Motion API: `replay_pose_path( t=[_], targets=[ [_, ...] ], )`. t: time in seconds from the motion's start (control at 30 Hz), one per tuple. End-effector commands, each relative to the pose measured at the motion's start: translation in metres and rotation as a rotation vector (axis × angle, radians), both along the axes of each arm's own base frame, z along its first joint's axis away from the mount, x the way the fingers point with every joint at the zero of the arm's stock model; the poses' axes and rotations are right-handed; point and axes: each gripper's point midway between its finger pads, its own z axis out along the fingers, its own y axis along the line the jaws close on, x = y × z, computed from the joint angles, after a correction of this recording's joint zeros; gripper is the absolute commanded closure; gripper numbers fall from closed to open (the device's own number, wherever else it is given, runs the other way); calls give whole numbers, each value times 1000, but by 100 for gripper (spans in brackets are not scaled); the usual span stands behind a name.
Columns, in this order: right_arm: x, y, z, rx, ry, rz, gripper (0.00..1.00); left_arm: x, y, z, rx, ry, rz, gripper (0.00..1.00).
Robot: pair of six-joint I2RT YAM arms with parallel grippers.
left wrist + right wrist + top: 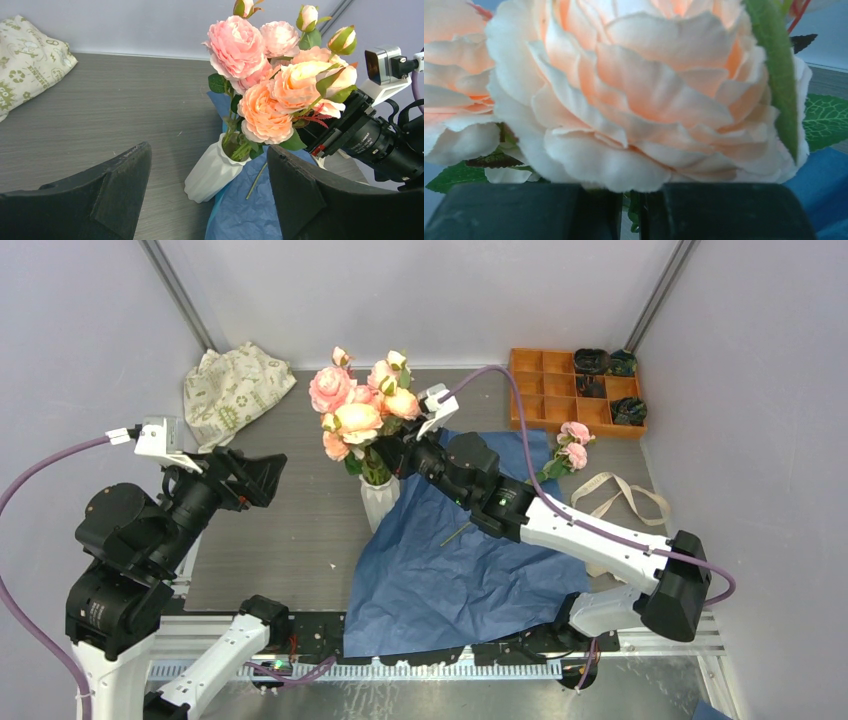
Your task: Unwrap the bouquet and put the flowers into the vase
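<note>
The grey counter (290, 540) is carrying everything, and a big sheet of blue wrapping paper (450, 580) is lying open across its near middle, reaching the front edge. The right arm (590, 535) is stretching over that paper toward the centre, while the left arm (130, 540) is hanging back over the left side of the counter. A cream patterned cloth (235, 390) is sitting crumpled in the far left corner, and an orange tray (540, 380) is sitting in the far right corner with dark things (592, 361) filling some of its far and right compartments. The flowers (358, 415), pink and peach roses with buds and green leaves, are standing with their stems down in the white ribbed vase (378, 502), which is resting at the left edge of the paper and, in the left wrist view, appearing to lean. The right tool (634, 210) is pressing in just beside a peach rose, its jaws nearly together and starting to open. The left tool (272, 480) is hovering apart from the vase with its jaws spread wide and nothing between them. A beige ribbon (625, 502) is lying loose on the counter beside the paper's right edge. A small pink sprig (573, 445) is lying at the paper's far right corner, near the tray. A thin loose stem (457, 534) is lying on the paper under the right arm.
</note>
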Motion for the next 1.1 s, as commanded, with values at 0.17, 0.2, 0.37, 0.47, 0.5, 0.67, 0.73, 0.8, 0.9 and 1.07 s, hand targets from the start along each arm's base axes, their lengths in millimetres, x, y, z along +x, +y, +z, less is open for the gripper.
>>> replay_pose_path(
  t=[0.17, 0.2, 0.37, 0.47, 0.5, 0.67, 0.73, 0.8, 0.9, 1.07],
  targets=[
    [-11, -5, -4, 3, 14, 4, 52, 3, 0, 9, -17, -36, 7, 15],
    [-12, -7, -3, 7, 13, -1, 48, 2, 0, 8, -16, -34, 6, 15],
    [-16, -13, 4, 21, 2, -5, 36, 2, 0, 7, -19, -33, 7, 15],
    [-20, -16, 8, 33, 1, -1, 33, 2, 1, 7, -19, -33, 8, 15],
    [-22, -17, 10, 37, -1, 1, 32, 2, 1, 7, -18, -31, 8, 15],
    [-29, -29, 22, 59, -20, -17, 22, 1, 1, 7, -20, -32, 7, 15],
    [-32, -37, 26, 71, -25, -31, 18, 1, 1, 7, -20, -32, 7, 15],
    [-33, -45, 26, 78, -19, -50, 14, 1, 1, 7, -20, -32, 7, 15],
    [-35, -56, 19, 73, 14, -73, 6, 1, 2, 8, -23, -37, 14, 15],
    [-36, -95, -2, 104, 101, -198, 0, 0, 5, 10, -19, -47, 28, 15]
  ],
)
